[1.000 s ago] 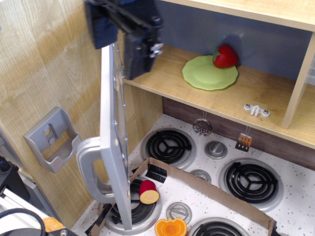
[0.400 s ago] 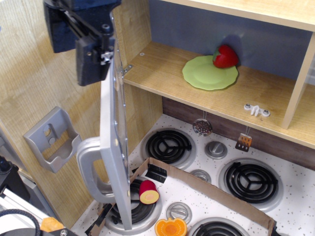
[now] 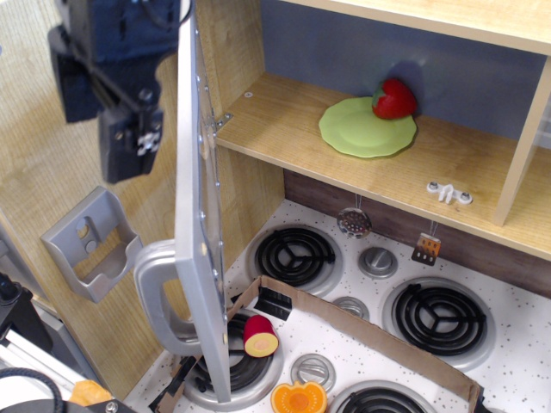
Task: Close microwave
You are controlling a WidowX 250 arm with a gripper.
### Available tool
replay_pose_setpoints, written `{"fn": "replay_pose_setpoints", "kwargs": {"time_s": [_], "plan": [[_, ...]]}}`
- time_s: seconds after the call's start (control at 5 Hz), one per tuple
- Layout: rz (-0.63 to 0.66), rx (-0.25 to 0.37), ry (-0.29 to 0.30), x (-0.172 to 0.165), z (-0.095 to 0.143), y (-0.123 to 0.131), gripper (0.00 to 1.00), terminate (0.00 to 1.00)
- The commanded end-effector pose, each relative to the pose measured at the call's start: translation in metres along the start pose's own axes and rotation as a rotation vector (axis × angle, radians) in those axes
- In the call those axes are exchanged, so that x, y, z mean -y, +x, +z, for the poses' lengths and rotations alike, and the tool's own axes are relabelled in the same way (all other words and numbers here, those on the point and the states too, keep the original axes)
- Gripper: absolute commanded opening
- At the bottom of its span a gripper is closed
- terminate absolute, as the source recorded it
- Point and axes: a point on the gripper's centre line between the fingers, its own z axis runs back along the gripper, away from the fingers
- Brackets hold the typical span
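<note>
The toy microwave has a wood-floored cavity (image 3: pixel 293 129) with a blue-grey back. Its wide grey door (image 3: pixel 200 249) stands swung open, edge-on to the camera, with a large curved grey handle (image 3: pixel 155 297) on its outer side. A green plate (image 3: pixel 366 127) with a red strawberry (image 3: pixel 394 99) lies in the cavity. My gripper (image 3: pixel 129 142) is dark and hangs at the upper left, on the outer side of the door near its top edge, apart from it. I cannot see whether its fingers are open or shut.
A small grey wall-mounted holder bracket (image 3: pixel 90 245) sits on the wood side panel left of the door. Below is a white stove with black burners (image 3: pixel 297 255), knobs, a cardboard strip (image 3: pixel 362 323), a red toy piece (image 3: pixel 258 335) and an orange toy (image 3: pixel 299 398).
My gripper has moved left and down, from in front of the cavity, over the door's top edge, to the door's outer side. The door has not visibly moved.
</note>
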Motion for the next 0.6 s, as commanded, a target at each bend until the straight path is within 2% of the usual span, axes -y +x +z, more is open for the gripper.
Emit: {"fn": "replay_pose_setpoints", "kwargs": {"time_s": [0.0,0.4], "plan": [[-0.017,0.171,-0.009,-0.015,-0.031,0.012,1.0,0.0],[-0.036,0.42,-0.004,-0.013,-0.037,0.038,1.0,0.0]]}}
